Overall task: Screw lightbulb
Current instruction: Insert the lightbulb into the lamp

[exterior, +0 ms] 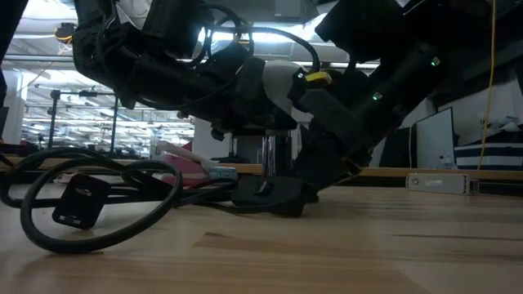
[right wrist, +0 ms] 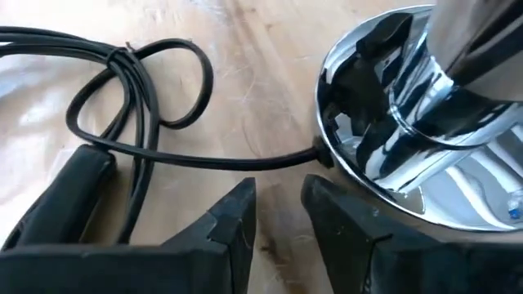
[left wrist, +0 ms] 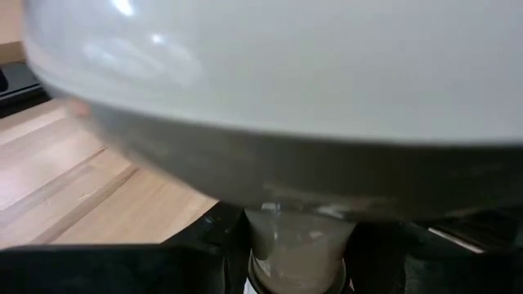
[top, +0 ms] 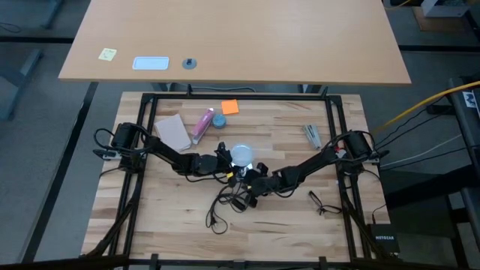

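We are screwing the lightbulb (top: 241, 155) into the shiny lamp base (right wrist: 425, 155) in the middle of the table (top: 345, 217). The left gripper (top: 225, 159) is right up against the bulb, which fills its wrist view; its fingers are partly open. The right gripper (right wrist: 278, 214) is slightly open, holding nothing, beside the base rim and the black cord (right wrist: 139, 90). We think turning gently and keeping the bulb straight works best. We are seeing the word NETGEAR on a black box.
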`<action>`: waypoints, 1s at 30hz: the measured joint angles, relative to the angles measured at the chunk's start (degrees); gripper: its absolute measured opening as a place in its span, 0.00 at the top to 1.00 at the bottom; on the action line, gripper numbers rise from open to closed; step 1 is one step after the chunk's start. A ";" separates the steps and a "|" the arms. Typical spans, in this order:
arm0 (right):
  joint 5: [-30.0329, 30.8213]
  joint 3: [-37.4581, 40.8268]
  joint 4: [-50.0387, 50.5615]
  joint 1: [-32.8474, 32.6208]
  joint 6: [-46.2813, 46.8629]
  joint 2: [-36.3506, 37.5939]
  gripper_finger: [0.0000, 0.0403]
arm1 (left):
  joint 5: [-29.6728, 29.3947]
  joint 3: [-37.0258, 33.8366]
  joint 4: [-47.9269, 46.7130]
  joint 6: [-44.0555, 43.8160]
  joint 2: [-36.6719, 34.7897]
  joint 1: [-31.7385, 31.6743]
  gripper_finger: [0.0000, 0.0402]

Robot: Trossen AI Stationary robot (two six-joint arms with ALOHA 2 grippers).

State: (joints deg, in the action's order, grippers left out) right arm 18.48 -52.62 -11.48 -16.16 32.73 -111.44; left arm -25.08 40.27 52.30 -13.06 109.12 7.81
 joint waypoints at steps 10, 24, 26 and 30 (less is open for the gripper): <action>-3.06 0.17 -1.26 0.02 -2.20 2.98 0.70 | 0.24 0.00 0.00 0.00 0.00 0.00 0.65; -1.07 0.11 -8.80 0.10 -8.61 -0.05 0.70 | 0.48 0.00 -0.38 1.95 -0.02 0.09 0.65; -1.17 0.11 -9.05 0.10 -8.63 -0.87 0.70 | 0.52 0.02 -0.38 2.62 -0.02 0.09 0.65; -1.34 0.00 -7.07 0.09 -8.48 -1.09 0.70 | 0.55 0.01 -0.02 2.71 -0.02 0.09 0.65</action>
State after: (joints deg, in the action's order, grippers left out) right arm 17.14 -52.62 -18.55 -16.08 24.25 -112.53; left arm -24.53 40.29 52.27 -10.35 109.10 7.90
